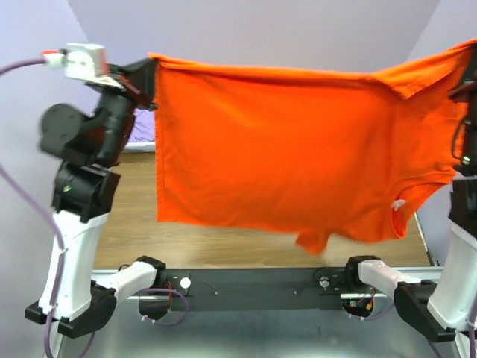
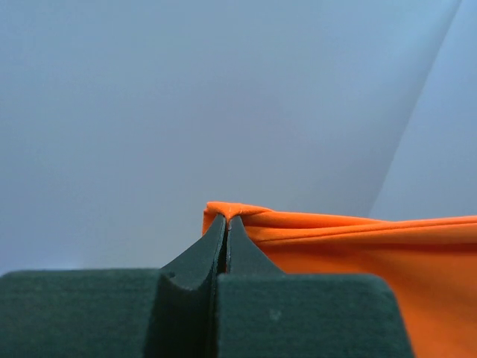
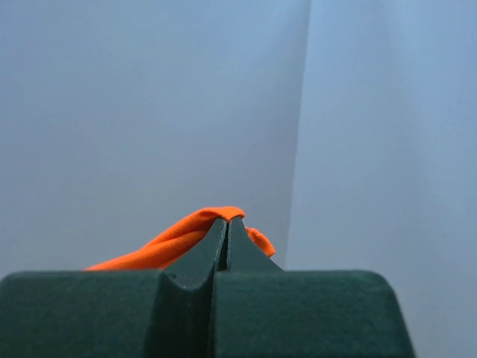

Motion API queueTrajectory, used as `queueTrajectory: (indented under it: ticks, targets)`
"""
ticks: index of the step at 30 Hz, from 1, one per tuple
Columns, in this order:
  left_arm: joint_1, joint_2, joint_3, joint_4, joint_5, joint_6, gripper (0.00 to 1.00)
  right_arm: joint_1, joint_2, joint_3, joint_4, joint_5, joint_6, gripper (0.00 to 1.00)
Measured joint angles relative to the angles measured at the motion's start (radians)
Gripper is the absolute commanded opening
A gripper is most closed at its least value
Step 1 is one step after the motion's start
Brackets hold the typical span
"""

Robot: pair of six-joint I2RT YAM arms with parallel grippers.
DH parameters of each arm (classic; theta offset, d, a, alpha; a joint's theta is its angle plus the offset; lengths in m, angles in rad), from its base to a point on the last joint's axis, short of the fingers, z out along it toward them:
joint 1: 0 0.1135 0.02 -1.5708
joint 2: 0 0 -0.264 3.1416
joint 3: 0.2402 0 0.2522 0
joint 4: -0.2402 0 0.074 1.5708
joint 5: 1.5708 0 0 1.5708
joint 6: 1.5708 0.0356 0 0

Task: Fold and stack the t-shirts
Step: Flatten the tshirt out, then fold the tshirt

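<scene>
While clamped tight on the orange t-shirt (image 1: 283,149), left gripper (image 2: 226,219) at upper left and right gripper (image 3: 226,220) at upper right, holds it spread aloft, with no fold or stack begun.

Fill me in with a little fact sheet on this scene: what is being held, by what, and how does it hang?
Item: orange t-shirt
Held by: left tool and right tool, each shut on the cloth's top edge
Position: raised and spread wide between the two arms, hanging like a curtain
Below it: wooden table
Folding: not yet begun, the shirt hangs open
Detail: small white tag near the lower right edge
</scene>
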State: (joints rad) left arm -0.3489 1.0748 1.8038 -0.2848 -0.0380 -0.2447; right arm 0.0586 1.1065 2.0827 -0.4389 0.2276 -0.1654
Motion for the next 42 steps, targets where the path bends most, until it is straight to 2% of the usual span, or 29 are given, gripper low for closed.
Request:
queueTrajectory:
  ticks: [4,7,10,14,17,23,31,42]
  targets:
    - [0.002,0.017,-0.169,0.008,0.006,0.002,0.0,-0.001,0.007,-0.148,0.003,-0.054,-0.048,0.01]
    - [0.003,0.072,-0.337,0.045,0.005,-0.002,0.0,-0.001,0.033,-0.357,0.021,-0.084,-0.066,0.01]
    - [0.003,0.211,-0.53,0.104,-0.004,-0.006,0.0,-0.001,0.101,-0.558,0.059,-0.101,-0.071,0.0]
    - [0.006,0.428,-0.65,0.149,-0.039,-0.002,0.0,-0.001,0.256,-0.795,0.13,-0.121,-0.067,0.01]
    - [0.013,0.592,-0.631,0.187,-0.069,0.008,0.0,-0.001,0.385,-0.872,0.188,-0.132,-0.053,0.01]
    - [0.033,0.864,-0.46,0.242,-0.092,0.005,0.0,-0.002,0.559,-0.862,0.324,-0.138,-0.034,0.01]
    - [0.089,0.972,-0.301,0.245,-0.096,-0.019,0.0,-0.011,0.769,-0.742,0.401,-0.149,0.001,0.01]
    - [0.12,1.032,-0.207,0.201,-0.068,-0.029,0.0,-0.014,0.78,-0.651,0.349,-0.135,0.098,0.0]
